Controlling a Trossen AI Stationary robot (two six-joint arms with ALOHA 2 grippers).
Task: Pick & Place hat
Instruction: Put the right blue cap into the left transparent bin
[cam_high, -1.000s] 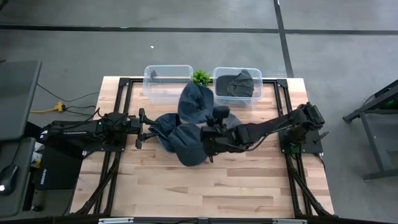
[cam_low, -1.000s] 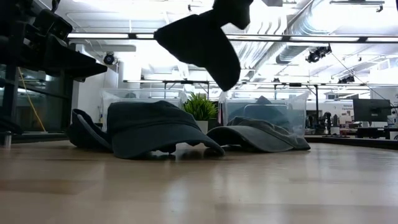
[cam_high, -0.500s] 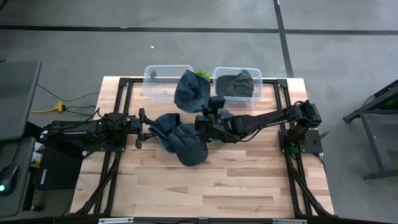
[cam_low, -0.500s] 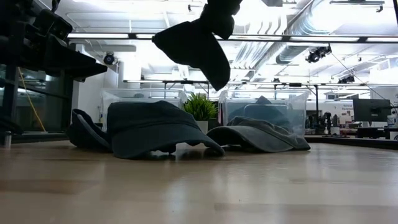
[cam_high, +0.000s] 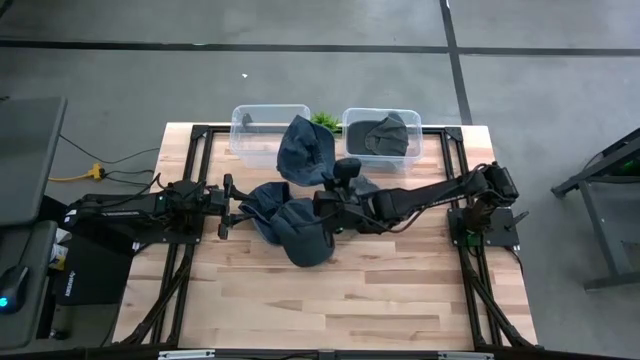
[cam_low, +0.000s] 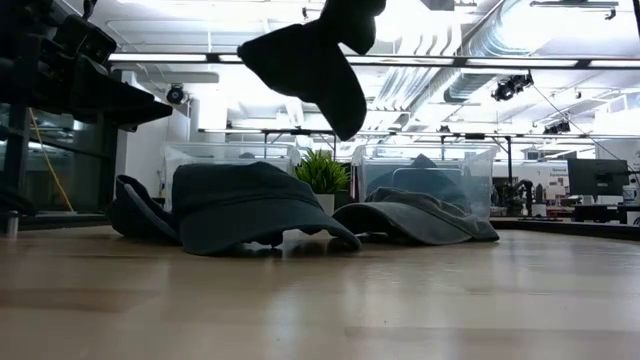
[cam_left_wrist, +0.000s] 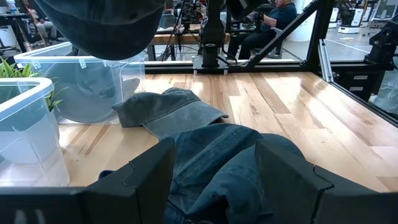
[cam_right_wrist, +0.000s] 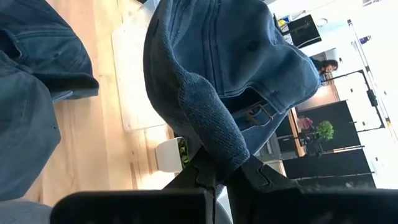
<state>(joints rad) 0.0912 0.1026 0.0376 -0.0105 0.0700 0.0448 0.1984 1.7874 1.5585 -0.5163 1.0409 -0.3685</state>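
Pretty standard lab space: grey concrete floor (cam_high: 300, 70) with dark seams around the wooden table (cam_high: 350, 300), bright ceiling lights (cam_low: 450, 62) and exposed ducts (cam_low: 440, 85) overhead, desks and a monitor (cam_low: 597, 177) in back.

Light wooden slatted table (cam_high: 330, 300) on a black metal frame, grey concrete floor (cam_high: 300, 70) around it with dark seam lines. 2 clear plastic rectangular bins at the table's far edge: left bin (cam_high: 262, 132), right bin (cam_high: 400, 150). Small green potted plant (cam_high: 323, 122) between the 2 bins, also visible in the low view (cam_low: 322, 172). Yellow cable (cam_high: 78, 176) on the floor left of the table. Dark flat monitor-like panel (cam_high: 25, 150) at far left. Black metal stand (cam_high: 600, 190) on the floor at right. Seated person (cam_left_wrist: 273, 18) in the room behind, seen in the left wrist view.
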